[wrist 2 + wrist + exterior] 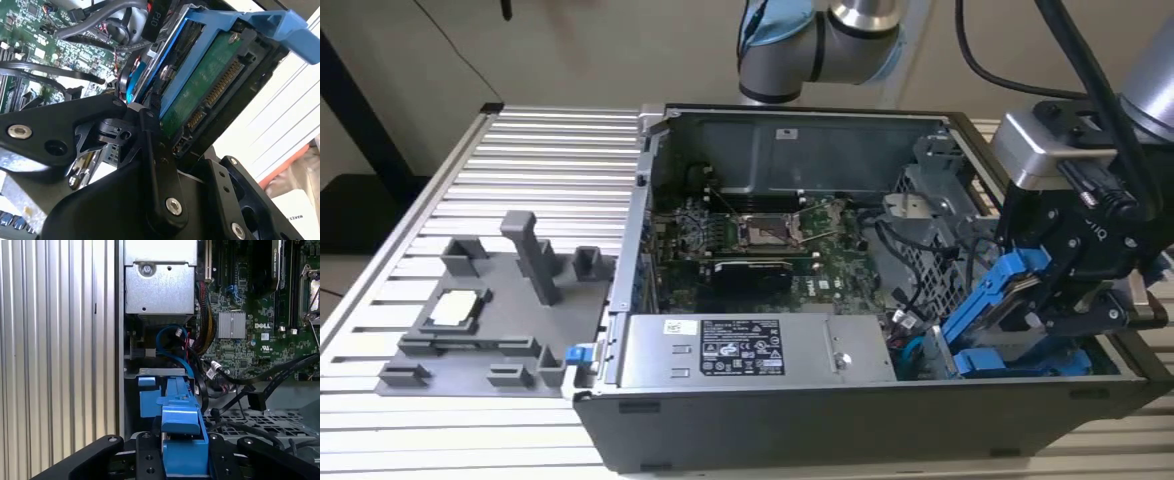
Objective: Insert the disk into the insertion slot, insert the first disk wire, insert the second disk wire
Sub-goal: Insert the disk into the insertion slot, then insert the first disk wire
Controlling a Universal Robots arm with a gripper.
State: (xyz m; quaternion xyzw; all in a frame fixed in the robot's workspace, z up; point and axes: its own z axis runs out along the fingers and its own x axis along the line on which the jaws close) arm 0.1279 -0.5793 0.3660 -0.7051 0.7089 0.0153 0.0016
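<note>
One arm here. In the exterior view the gripper [1051,300] is clamped on the disk [994,300], which sits tilted in the open computer case [854,425] at the exterior view's right, near the power-supply box [754,350]. In the second wrist view the disk's green board and connector face the camera, with the motherboard [30,30] behind. In the first wrist view black fingers [148,460] hug its blue carrier.

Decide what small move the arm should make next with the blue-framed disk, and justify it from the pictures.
Probably ease the disk down a little along its tilt. The gripper is shut on it, and it leans at an angle in the corner of the computer case, at the exterior view's right, so it looks not yet seated.
</note>
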